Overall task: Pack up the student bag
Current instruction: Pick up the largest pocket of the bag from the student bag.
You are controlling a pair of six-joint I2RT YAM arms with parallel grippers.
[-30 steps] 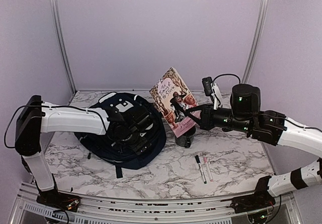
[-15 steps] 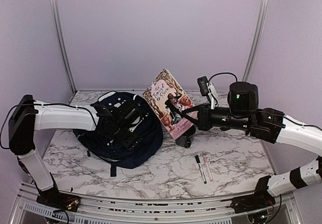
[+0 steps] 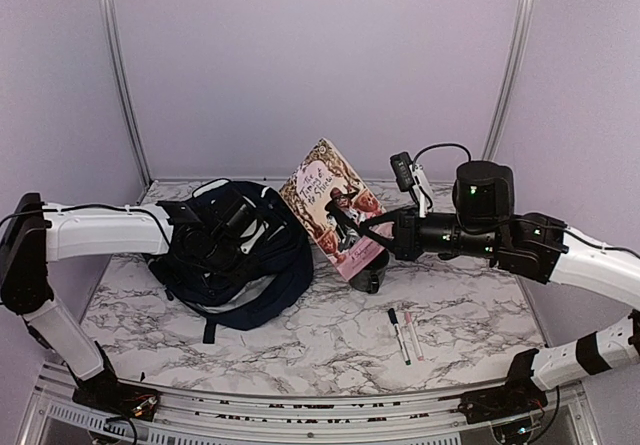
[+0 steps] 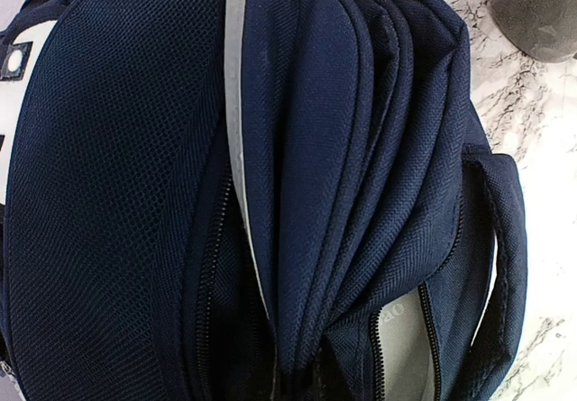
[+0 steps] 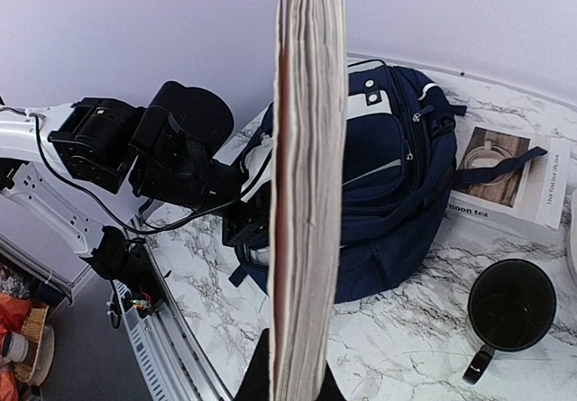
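Pinched upright in right gripper [image 3: 363, 230], paperback book [image 3: 325, 197] poised for navy student bag [image 3: 240, 270]; left gripper [image 3: 232, 223] at bag, grip unclear.

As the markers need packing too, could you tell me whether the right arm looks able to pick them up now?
Probably not yet: the right gripper is shut on the upright book. The two markers themselves lie unobstructed on the marble table.

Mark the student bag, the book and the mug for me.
student bag [image 3: 278, 273], top external view, navy side panel.
book [image 3: 322, 191], top external view, front cover.
mug [image 5: 511, 306], right wrist view, dark inside.
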